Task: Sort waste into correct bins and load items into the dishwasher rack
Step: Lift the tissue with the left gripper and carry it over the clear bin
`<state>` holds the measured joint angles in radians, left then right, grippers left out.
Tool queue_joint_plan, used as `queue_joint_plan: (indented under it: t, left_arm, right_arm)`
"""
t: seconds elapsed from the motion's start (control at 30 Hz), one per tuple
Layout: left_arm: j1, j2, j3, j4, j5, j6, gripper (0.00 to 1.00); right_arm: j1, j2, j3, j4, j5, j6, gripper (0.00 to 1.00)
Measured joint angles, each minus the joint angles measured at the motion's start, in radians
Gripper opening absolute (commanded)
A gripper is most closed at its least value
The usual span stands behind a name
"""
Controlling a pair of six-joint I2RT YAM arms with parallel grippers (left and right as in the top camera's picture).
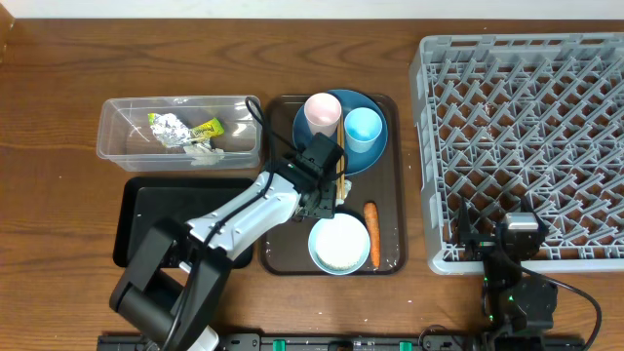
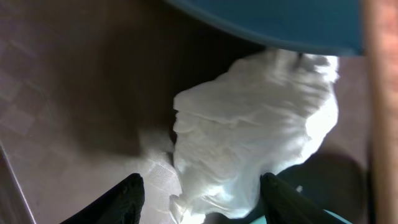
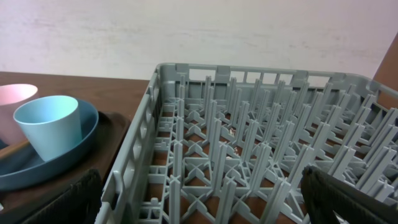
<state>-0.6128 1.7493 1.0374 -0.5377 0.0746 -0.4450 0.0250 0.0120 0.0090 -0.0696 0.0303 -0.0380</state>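
Observation:
A crumpled white tissue (image 2: 255,124) lies on the brown serving tray (image 1: 283,249), just below the dark-blue plate (image 1: 366,161). My left gripper (image 2: 202,193) is open, with one finger on each side of the tissue; in the overhead view it (image 1: 327,195) hides the tissue. The pink cup (image 1: 323,112) and the light-blue cup (image 1: 363,129) stand on the plate. The pale-blue bowl (image 1: 339,244) and the orange carrot (image 1: 371,234) lie at the tray's front. The clear tub (image 1: 117,136) holds foil (image 1: 168,127), a yellow-green wrapper (image 1: 207,128) and tissue. My right gripper (image 3: 208,199) is open and empty over the grey rack (image 1: 517,127).
The black tray (image 1: 132,229) lies in front of the clear tub, partly under my left arm. A wooden chopstick (image 2: 379,112) runs along the right edge of the left wrist view. The rack fills the right side of the table.

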Motion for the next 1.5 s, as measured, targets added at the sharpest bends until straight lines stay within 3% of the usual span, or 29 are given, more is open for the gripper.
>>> queue_joint_plan:
  t: [0.1,0.2,0.43,0.9,1.5]
  left_arm:
    - [0.015,0.002,0.0,0.0,-0.001,-0.008,0.39]
    - [0.027,0.002,0.0,-0.004,-0.003,-0.003,0.34]
    - [0.029,0.002,0.0,-0.004,-0.003,-0.006,0.08]
    - [0.029,-0.013,0.0,-0.026,-0.003,-0.003,0.06]
    - [0.104,-0.278,0.0,-0.092,-0.003,-0.003,0.06]
  right_arm:
    - [0.0,0.0,0.0,0.0,0.0,0.0,0.99]
    - [0.0,0.0,0.0,0.0,0.0,0.0,0.99]
    - [0.0,0.0,0.0,0.0,0.0,0.0,0.99]
    - [0.0,0.0,0.0,0.0,0.0,0.0,0.99]
    - [0.0,0.0,0.0,0.0,0.0,0.0,0.99]
